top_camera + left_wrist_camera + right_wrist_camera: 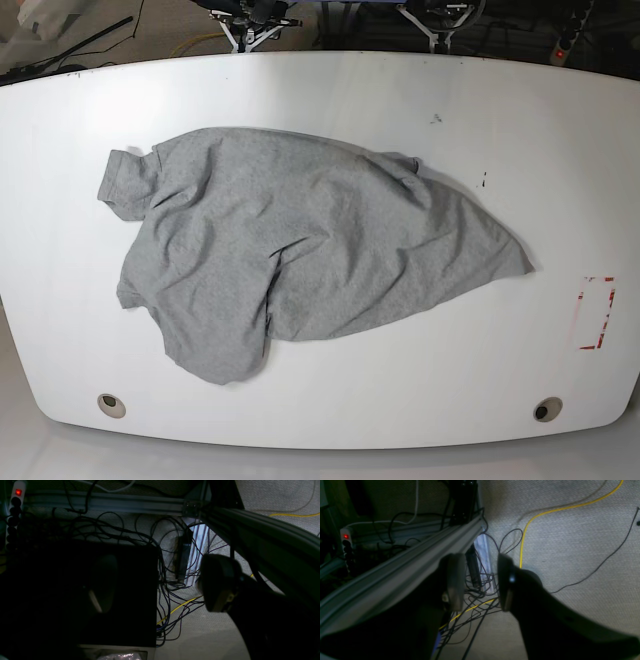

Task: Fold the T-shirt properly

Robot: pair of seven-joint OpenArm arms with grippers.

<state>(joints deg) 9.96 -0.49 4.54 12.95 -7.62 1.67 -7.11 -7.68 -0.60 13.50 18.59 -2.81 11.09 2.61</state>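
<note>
The heather-grey T-shirt [300, 240] lies crumpled and spread on the white table [560, 150], a sleeve at the far left and its hem corner pointing right. It shows only in the base view. My left gripper [160, 585] is open and empty, hanging over the floor behind the table. My right gripper [480, 582] is open and empty too, with its fingers [455, 580] apart above tangled cables. Both wrist views are dark and show no shirt. Only arm parts [255, 18] show at the table's far edge.
A red-taped rectangle [597, 313] marks the table's right side. Two round holes [111, 404] [547, 409] sit near the front edge. Under the arms are an aluminium rail [407, 565], a lit power strip [15, 505], a yellow cable [545, 512] and a black box [112, 592].
</note>
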